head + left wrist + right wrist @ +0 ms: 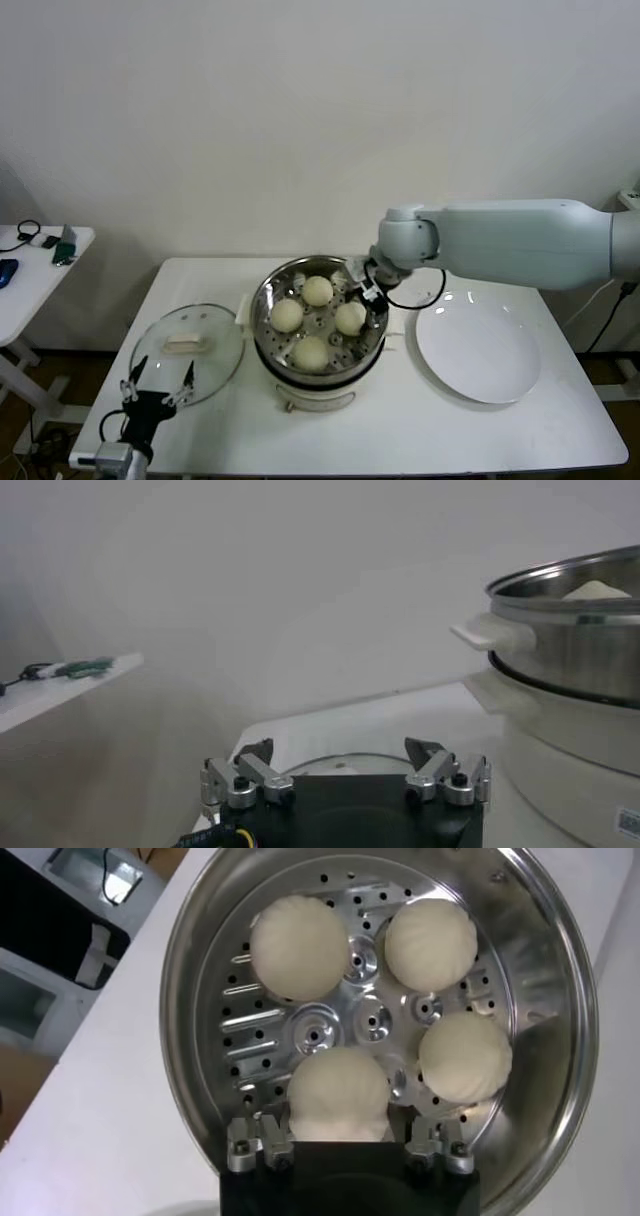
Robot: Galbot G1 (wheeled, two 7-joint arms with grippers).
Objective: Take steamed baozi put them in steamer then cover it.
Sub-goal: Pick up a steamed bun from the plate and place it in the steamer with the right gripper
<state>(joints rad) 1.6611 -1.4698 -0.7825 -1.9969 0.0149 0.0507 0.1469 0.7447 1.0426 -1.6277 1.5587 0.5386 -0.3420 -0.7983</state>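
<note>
Several cream-white baozi lie in the steel steamer (262, 300) at mid-table, and one top (597, 590) peeks over its rim. In the right wrist view the steamer (200, 978) fills the frame. My right gripper (362, 288) reaches over its far right rim. It is shut on the nearest baozi (338, 1093), which rests on the perforated floor (250, 1028); the fingers (262, 1138) press its sides. The glass cover (190, 352) with its cream bar handle lies flat to the steamer's left. My left gripper (158, 385) hangs open at the cover's front edge, jaws wide and holding nothing.
A flat white plate (478, 345) sits to the right of the steamer, with a black cable behind it. A small side table (40, 250) with oddments stands at far left. The steamer's cream pot base (570, 750) rises close beside my left gripper (340, 748).
</note>
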